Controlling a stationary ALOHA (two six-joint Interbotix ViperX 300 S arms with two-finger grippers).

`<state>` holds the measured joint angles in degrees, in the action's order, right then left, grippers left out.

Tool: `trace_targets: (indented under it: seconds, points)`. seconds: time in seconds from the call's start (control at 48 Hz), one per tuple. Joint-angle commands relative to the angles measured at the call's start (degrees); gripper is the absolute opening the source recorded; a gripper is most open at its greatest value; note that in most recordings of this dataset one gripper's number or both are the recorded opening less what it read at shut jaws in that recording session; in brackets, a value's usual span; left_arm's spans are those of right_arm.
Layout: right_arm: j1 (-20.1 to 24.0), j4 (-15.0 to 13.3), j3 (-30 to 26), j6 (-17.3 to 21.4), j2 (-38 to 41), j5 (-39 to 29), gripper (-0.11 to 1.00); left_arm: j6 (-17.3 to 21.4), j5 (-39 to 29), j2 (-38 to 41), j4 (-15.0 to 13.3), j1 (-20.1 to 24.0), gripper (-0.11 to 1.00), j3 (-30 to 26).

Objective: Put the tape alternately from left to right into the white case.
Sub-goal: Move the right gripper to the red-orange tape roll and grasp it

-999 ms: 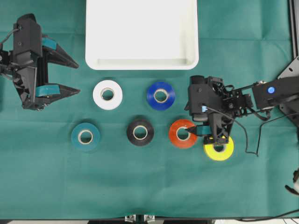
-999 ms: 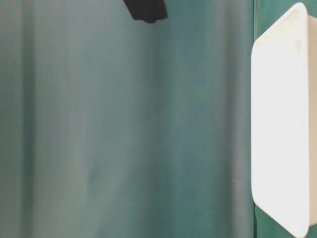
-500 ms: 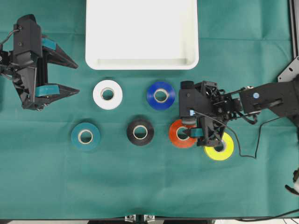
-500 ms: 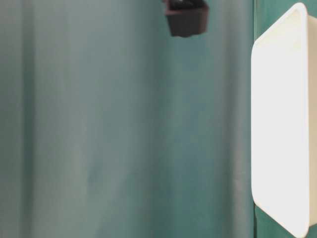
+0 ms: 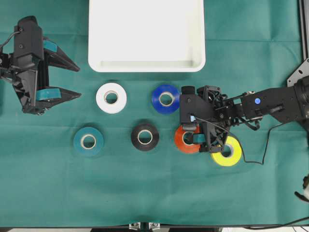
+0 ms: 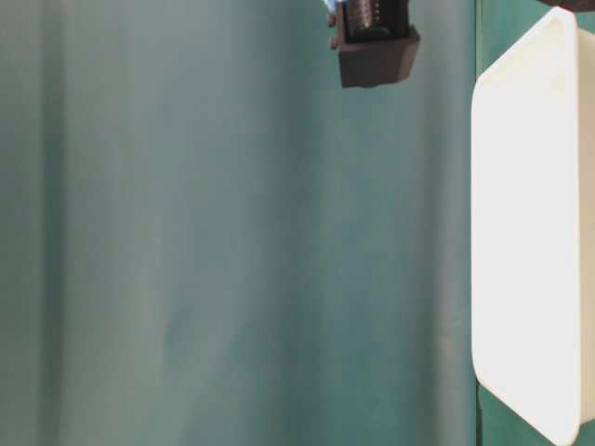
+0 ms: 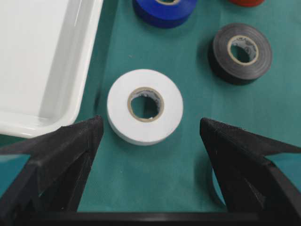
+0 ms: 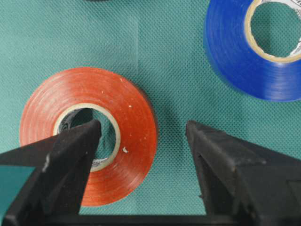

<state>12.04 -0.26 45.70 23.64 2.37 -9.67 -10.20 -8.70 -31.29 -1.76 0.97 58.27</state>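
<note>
Jaws spread on both arms. The right gripper (image 8: 141,141) straddles one side of the red-orange roll (image 8: 89,134): one black finger (image 8: 70,155) sits over the pale core hole, the other stands on the cloth just outside the ring – wide apart, nothing clamped between them. The left gripper (image 7: 150,136) hangs wide too, empty, its matte black wedge-shaped fingers (image 7: 61,150) well above the cloth, off to one side of the white roll (image 7: 145,106).

All six rolls lie flat on the green cloth (image 5: 145,193), a finely woven fabric with faint creases. In the overhead view: white roll (image 5: 111,97) and blue roll (image 5: 166,99) in the row nearer the white case (image 5: 147,66); teal roll (image 5: 88,141), black roll (image 5: 145,137), red-orange roll (image 5: 182,141) and yellow roll (image 5: 231,155) in the farther row – the last two partly under the right gripper (image 5: 200,140). Each is a glossy ring with a pale cardboard core; the red-orange one shows fine concentric winding lines and a few white specks.

The white case is smooth shiny plastic, shallow, rectangular with rounded corners and a raised rim, no rolls in it. From the left wrist view its rim (image 7: 47,125) curves up just beside the white roll, apart from it. The left gripper (image 5: 60,79) sits at the left edge of the cloth, well apart from the teal roll. The table-level view is blurred: only the case's edge (image 6: 483,232) and a dark block of the arm at the top
</note>
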Motion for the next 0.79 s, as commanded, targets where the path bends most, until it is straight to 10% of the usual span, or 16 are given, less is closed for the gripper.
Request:
trace_targets:
  seconds: [0.0, 0.208, 0.77]
  points:
    - [0.18, -0.09, -1.23, -0.09, -0.7, 0.18, 0.76, 0.0, 0.26, -0.18, -0.09, 0.0, 0.64, -0.7]
    - [0.18, -1.14, -1.76, -0.09, -2.02, -0.09, 0.26, 0.0, 0.26, -0.18, 0.0, 0.09, 0.64, -0.7]
    - [0.18, -1.14, -2.46, 0.0, -11.51, -0.79, 0.26, -0.88, 0.26, -0.26, 0.0, 0.0, 0.64, -0.44]
